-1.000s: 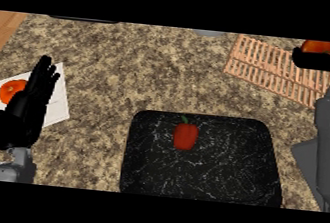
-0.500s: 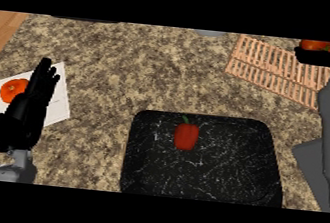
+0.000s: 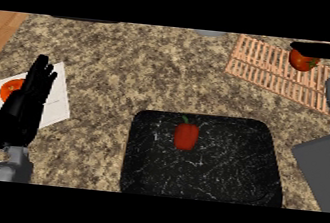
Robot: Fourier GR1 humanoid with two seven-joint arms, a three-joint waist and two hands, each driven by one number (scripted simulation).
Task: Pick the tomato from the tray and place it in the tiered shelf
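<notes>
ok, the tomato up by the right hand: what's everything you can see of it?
The tomato is small, round, red-orange, smooth-skinned and whole. It shows at the view's upper right, over the right end of the slatted wooden shelf. The right hand has black fingers across its top, hiding part of it. Whether it touches the slats cannot be told.

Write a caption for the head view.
Right hand has its fingers across the round red tomato at the slatted wooden shelf; a red pepper lies on the black marbled tray; left hand rests open.
</notes>
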